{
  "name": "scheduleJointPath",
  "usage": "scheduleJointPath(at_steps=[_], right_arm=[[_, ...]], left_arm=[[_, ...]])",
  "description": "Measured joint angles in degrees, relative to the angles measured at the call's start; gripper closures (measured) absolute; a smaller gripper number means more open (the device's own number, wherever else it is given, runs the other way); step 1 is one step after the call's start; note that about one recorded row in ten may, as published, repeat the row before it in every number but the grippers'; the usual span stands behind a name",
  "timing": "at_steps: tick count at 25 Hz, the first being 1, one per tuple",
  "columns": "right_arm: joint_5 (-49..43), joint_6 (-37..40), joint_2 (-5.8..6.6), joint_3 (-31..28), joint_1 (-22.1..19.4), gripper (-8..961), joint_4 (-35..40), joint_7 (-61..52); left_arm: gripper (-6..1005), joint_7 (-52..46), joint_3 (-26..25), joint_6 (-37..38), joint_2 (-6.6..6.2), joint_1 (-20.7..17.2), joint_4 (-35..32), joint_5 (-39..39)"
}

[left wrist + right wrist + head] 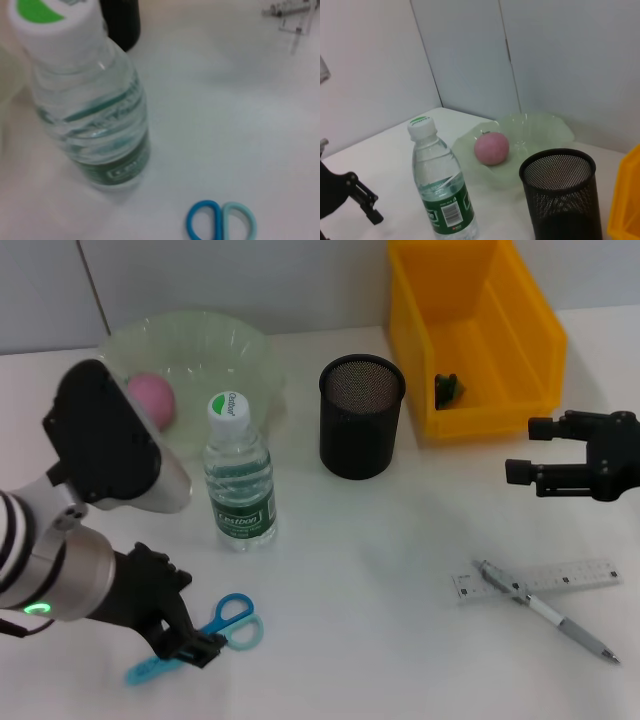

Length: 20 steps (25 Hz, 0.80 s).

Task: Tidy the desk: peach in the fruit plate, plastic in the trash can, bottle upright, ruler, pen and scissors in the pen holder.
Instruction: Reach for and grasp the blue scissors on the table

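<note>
The scissors (236, 622) with blue and light-blue handles (221, 224) lie at the front left of the desk. My left gripper (188, 643) is down over their blades. The bottle (239, 483) stands upright with its white cap on, also seen in the wrist views (90, 105) (442, 185). The pink peach (152, 398) (491, 148) rests in the pale green fruit plate (225, 345). Ruler (560, 577) and pen (548, 612) lie crossed at the front right. The black mesh pen holder (362, 418) stands mid-desk. My right gripper (530, 450) hovers open beside the yellow trash can (520, 310).
A small dark green scrap (447, 388) lies inside the yellow trash can. The left forearm (110, 450) rises in front of the fruit plate. White desk shows between the bottle and the ruler. A grey wall stands behind.
</note>
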<state>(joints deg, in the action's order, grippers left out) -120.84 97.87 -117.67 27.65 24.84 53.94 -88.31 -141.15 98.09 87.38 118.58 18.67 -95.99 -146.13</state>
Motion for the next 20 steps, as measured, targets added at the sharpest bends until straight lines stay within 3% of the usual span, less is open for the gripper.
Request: scheduleJointPath(at_steps=[14, 20], right_arm=[[0.00, 0.14, -0.33, 0.06, -0.60, 233, -1.60, 0.75], [0.00, 0.34, -0.40, 0.00, -0.59, 234, -1.92, 0.97]], left_arm=[[227, -3.65, 4.49, 1.31, 0.05, 4.57, 4.91, -1.00], [232, -3.23, 4.96, 1.12, -0.11, 4.81, 6.19, -3.60]])
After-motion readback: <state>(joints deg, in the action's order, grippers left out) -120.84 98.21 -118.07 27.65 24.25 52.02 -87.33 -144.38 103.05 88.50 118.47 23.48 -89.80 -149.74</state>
